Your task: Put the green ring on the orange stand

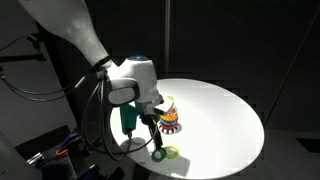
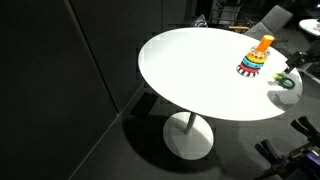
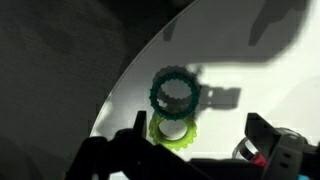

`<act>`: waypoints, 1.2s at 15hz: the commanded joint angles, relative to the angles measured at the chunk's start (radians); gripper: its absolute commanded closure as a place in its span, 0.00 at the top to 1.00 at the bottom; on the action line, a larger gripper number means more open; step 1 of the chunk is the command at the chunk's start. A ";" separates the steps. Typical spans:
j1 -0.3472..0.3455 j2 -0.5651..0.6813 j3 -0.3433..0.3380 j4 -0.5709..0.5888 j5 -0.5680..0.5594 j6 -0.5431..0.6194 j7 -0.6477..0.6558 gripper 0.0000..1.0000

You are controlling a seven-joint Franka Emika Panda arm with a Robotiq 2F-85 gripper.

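In the wrist view the green ring (image 3: 175,93) lies flat on the white table, touching a lighter yellow-green ring (image 3: 172,131) just below it. My gripper (image 3: 197,123) is open and empty above them. The yellow-green ring sits next to its left finger, and the green ring lies just past the fingertips. The orange stand (image 1: 170,113) rises from stacked coloured rings, close beside the gripper (image 1: 157,146). It also shows in an exterior view (image 2: 260,55). Part of its base shows at the wrist view's lower right (image 3: 252,150).
The round white table (image 1: 225,120) stands on a single pedestal, and its edge curves close to the rings (image 3: 120,85). A teal object (image 1: 128,118) hangs near the arm. The surroundings are dark, with dark gear at the table's far side (image 2: 305,60).
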 commanded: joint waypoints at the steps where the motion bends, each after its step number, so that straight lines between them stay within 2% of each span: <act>1: -0.004 0.047 -0.008 0.016 0.011 0.043 0.002 1.00; 18: -0.030 0.222 0.004 0.109 0.080 0.139 -0.010 1.00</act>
